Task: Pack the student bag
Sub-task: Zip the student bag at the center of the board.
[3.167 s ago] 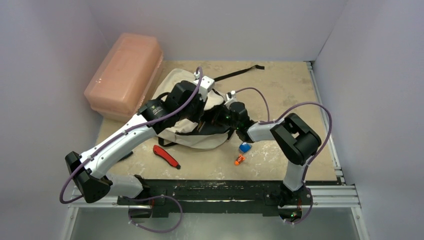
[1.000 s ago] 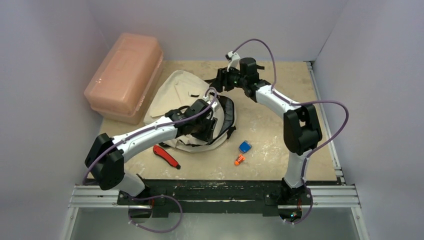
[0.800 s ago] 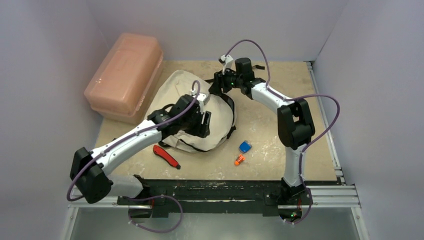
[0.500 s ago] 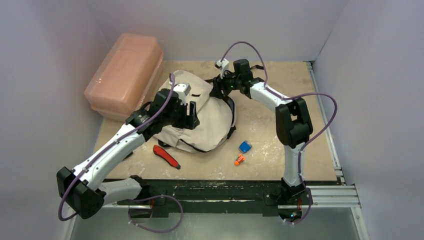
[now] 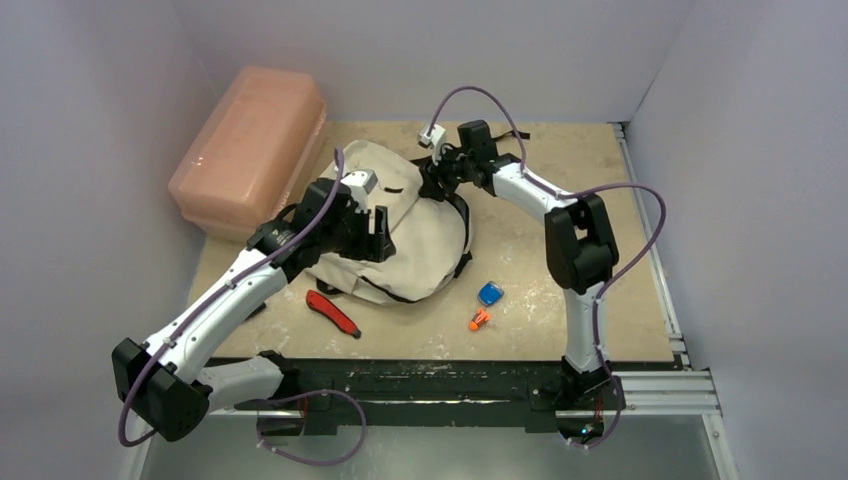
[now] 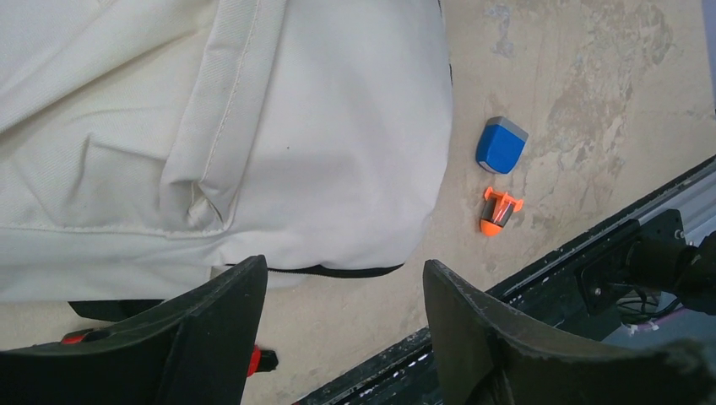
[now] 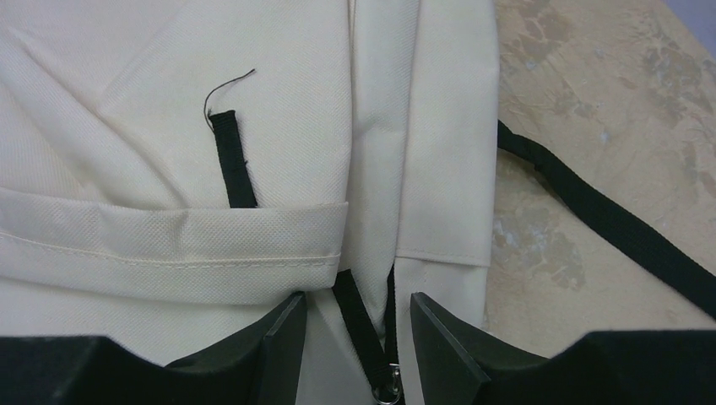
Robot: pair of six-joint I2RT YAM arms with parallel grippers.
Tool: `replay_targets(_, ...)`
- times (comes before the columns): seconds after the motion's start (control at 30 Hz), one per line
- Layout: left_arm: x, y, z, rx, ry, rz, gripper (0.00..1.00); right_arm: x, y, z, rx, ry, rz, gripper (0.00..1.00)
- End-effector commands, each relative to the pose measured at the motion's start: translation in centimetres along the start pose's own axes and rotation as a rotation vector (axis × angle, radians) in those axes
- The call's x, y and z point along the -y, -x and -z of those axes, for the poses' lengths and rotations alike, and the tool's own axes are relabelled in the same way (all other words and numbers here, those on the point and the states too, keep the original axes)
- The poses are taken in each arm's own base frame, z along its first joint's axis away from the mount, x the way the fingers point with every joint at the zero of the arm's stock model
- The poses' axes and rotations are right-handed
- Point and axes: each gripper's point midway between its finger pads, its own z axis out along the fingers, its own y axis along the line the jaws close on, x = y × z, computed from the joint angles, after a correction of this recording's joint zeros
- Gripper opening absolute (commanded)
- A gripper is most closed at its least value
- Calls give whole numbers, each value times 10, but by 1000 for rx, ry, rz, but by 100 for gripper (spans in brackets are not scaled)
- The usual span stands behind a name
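The student bag [image 5: 425,235] lies flat mid-table, cream side up, with black trim and a black strap [image 7: 608,221] trailing off to its right. My left gripper [image 5: 379,236] hovers open over the bag's left half. In the left wrist view the left gripper [image 6: 342,274] has nothing between its fingers, and the bag [image 6: 279,126] fills the upper left. My right gripper [image 5: 432,184] sits at the bag's far edge. In the right wrist view the right gripper [image 7: 356,305] is open, its fingers either side of a thin black zipper pull tab [image 7: 359,316] without pinching it.
A rigid pink box [image 5: 250,150] stands at the back left. A red cutter [image 5: 333,312] lies near the front edge. A small blue block [image 5: 489,294] and an orange piece [image 5: 480,320] lie right of the bag, with the blue block [image 6: 501,144] also in the left wrist view.
My left gripper has opened, let go of the bag and drawn back to the left above it. The bag's dark opening no longer shows. My right gripper has moved toward the back, onto the bag's far edge.
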Motion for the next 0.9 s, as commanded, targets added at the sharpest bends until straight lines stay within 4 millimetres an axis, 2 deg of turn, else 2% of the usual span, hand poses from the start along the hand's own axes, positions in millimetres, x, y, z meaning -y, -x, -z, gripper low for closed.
replay_targets(0.0, -2, 10, 11, 40, -17, -21, 68, 2, 1, -8, -17, 33, 56, 51)
replay_targets(0.2, -8, 15, 12, 45, -21, -18, 69, 6, -4, -18, -32, 42, 45, 39)
replay_targets(0.37, -12, 13, 6, 22, -25, 7, 69, 25, 0, -18, -35, -62, 19, 13)
replay_targets(0.47, -13, 17, 5, 24, -27, 22, 69, 32, 9, -7, -14, -134, 2, 2)
replay_targets(0.6, -14, 22, 2, 35, -30, 48, 68, 27, 33, 17, 89, -190, -26, 0)
replay_targets(0.73, -4, 30, -3, 21, -72, 115, 67, 16, 42, 34, 130, -198, -120, 0)
replay_targets(0.87, 6, 51, -18, 54, -108, 177, 68, 2, 46, 45, 213, -196, -237, 0)
